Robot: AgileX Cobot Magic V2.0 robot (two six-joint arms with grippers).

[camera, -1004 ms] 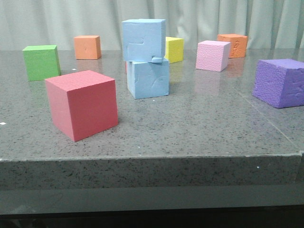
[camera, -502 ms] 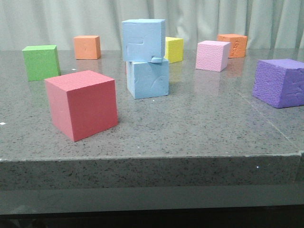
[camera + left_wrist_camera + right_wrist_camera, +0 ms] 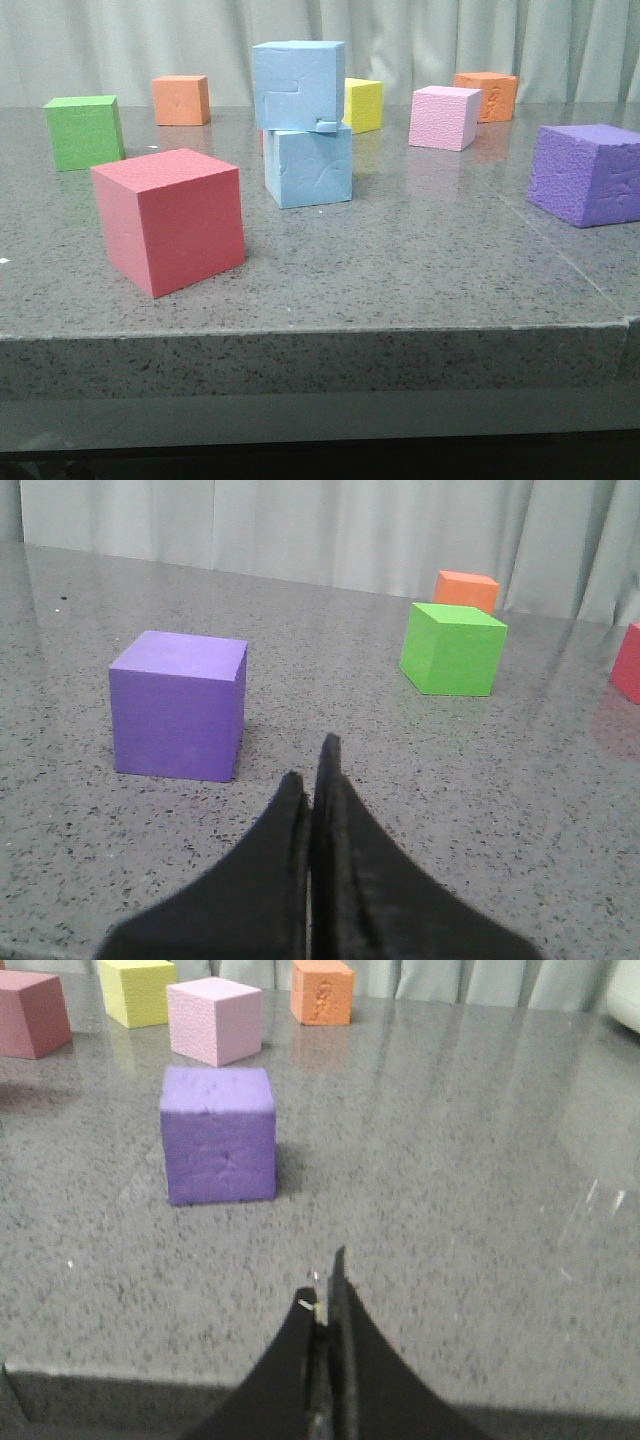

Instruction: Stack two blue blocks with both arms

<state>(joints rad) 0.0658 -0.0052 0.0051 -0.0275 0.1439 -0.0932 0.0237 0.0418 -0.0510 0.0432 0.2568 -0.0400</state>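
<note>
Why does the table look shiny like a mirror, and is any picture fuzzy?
Front view: the polished table mirrors the pink cube faintly. Right wrist view: pale glare streaks the stone, and the purple cube looks slightly soft. Left wrist view: sharp blocks, blurry dark jaws up close.

Cut off by the front view's right edge: the purple cube [image 3: 588, 173]. Partly hidden behind the stacked blue blocks [image 3: 303, 120]: the yellow cube [image 3: 364, 104]. Clipped at the left wrist view's right edge: a red cube [image 3: 629, 662]; in the right wrist view, another red cube [image 3: 32, 1013] trimmed by the top-left corner.
</note>
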